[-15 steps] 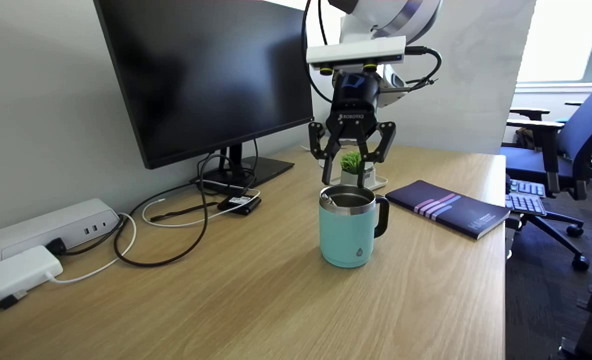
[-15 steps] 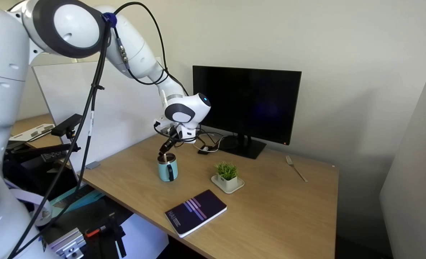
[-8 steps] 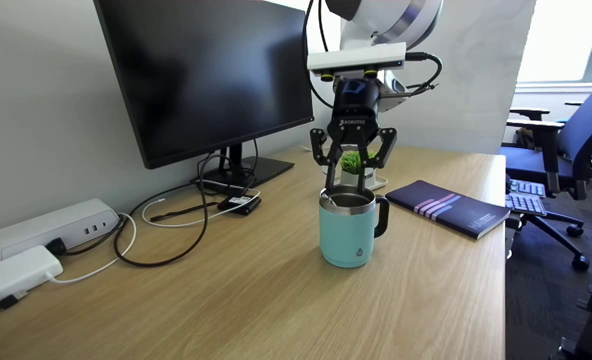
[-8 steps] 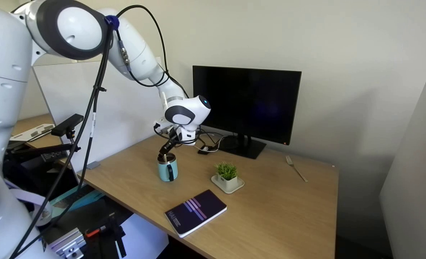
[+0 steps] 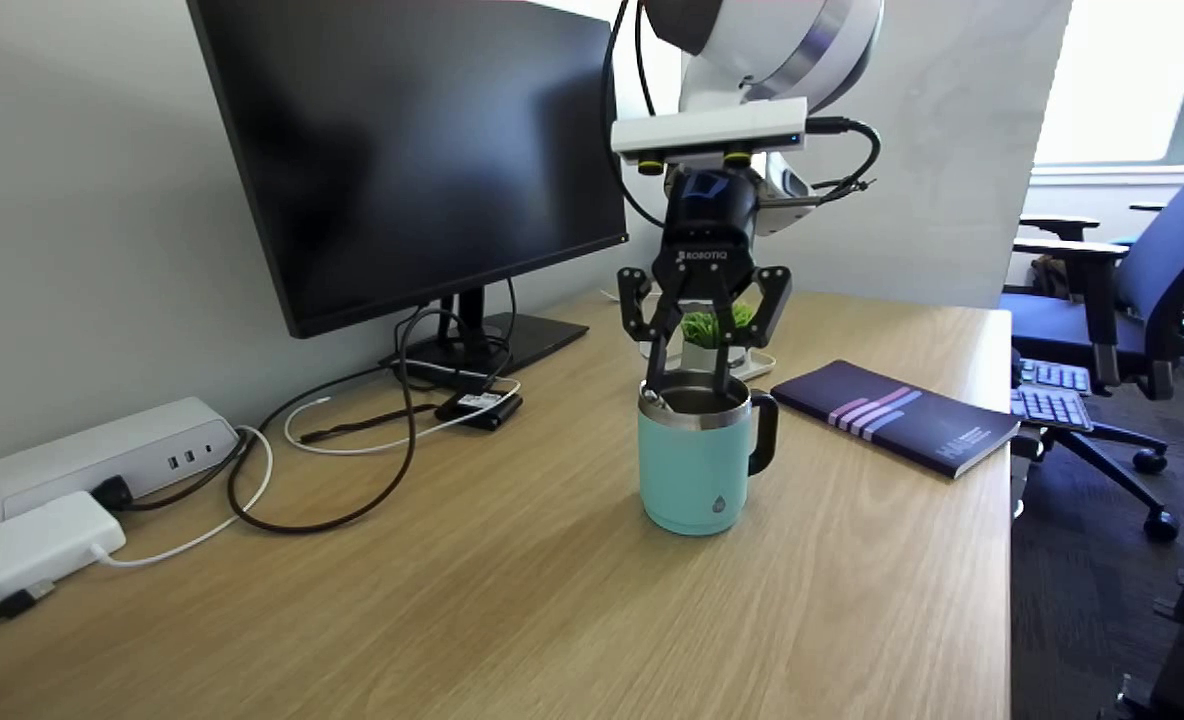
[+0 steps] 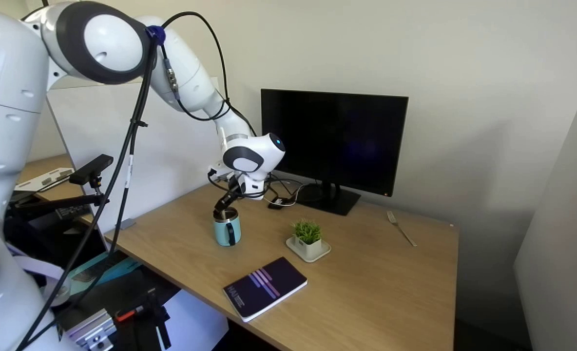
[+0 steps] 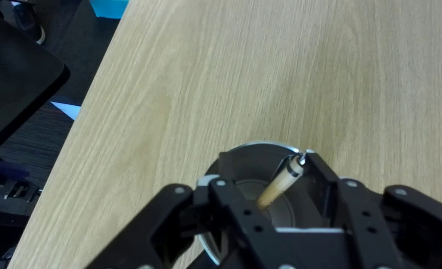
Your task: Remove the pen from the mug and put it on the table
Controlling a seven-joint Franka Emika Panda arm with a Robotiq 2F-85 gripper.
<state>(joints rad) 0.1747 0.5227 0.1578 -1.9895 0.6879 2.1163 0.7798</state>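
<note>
The teal mug [image 5: 692, 475] stands upright on the table [image 5: 512, 600]; it also shows in an exterior view [image 6: 226, 233]. The pen [image 7: 280, 185] leans inside it, pale-bodied with a dark band and a shiny metal end at the rim. In an exterior view only the pen's metal end [image 5: 656, 402] shows. My gripper [image 5: 688, 387] points down with its fingertips at the mug's mouth, dipping just inside the rim. In the wrist view the gripper [image 7: 270, 160] is open, the pen between its fingers, its top close to the right finger [image 7: 320, 172]. Whether they touch I cannot tell.
A potted plant [image 6: 308, 239] on a white tray and a dark notebook [image 6: 265, 288] lie on the table. A fork [image 6: 400, 228] lies farther off. The monitor [image 5: 422, 150], cables [image 5: 407, 450] and a white power strip [image 5: 112, 455] line the wall side.
My gripper has moved down from above the mug, so its fingertips are now at and slightly inside the rim. It stays open. The mug and pen have not visibly moved.
</note>
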